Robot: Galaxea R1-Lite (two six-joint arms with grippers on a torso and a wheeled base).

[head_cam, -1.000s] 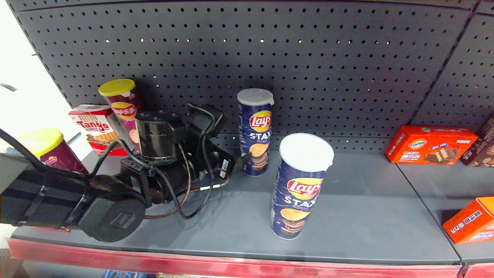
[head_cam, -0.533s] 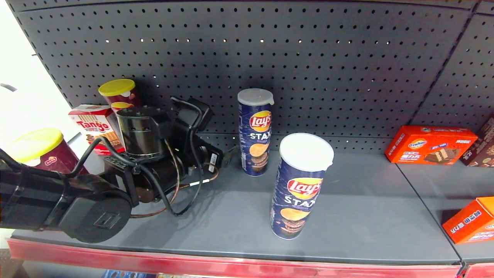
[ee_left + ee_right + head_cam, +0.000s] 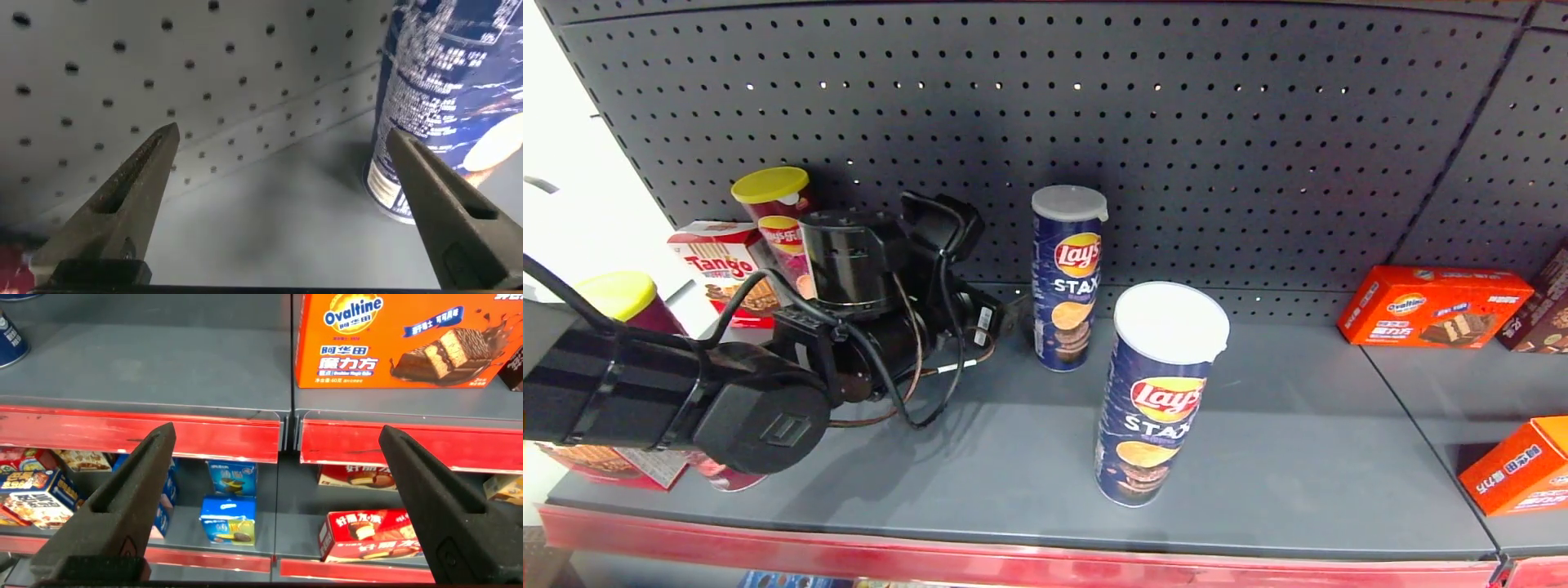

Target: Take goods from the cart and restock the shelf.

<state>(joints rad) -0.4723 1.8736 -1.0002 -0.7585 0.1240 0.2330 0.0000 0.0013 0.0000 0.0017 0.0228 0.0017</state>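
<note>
Two tall blue chip cans stand upright on the grey shelf (image 3: 1298, 457): the back can (image 3: 1068, 278) near the pegboard and the front can (image 3: 1156, 392) closer to the edge. My left arm lies over the shelf's left part. Its left gripper (image 3: 1015, 312) is just left of the back can's base. In the left wrist view the left gripper (image 3: 282, 135) is open and empty, with the back can (image 3: 441, 98) just beside one finger (image 3: 441, 212). My right gripper (image 3: 278, 431) is open and empty in front of the shelf's red edge (image 3: 147, 425).
Maroon cans with yellow lids (image 3: 772, 204) (image 3: 621, 298) and a red wafer box (image 3: 723, 265) crowd the shelf's left end. Orange boxes (image 3: 1433, 306) (image 3: 1515, 465) (image 3: 400, 339) lie at the right. The pegboard wall (image 3: 1176, 122) closes the back. Lower shelves (image 3: 229, 523) hold more goods.
My left arm drew back to the left from the back can, then swung right and toward the pegboard again. The back can has shifted slightly to the right.
</note>
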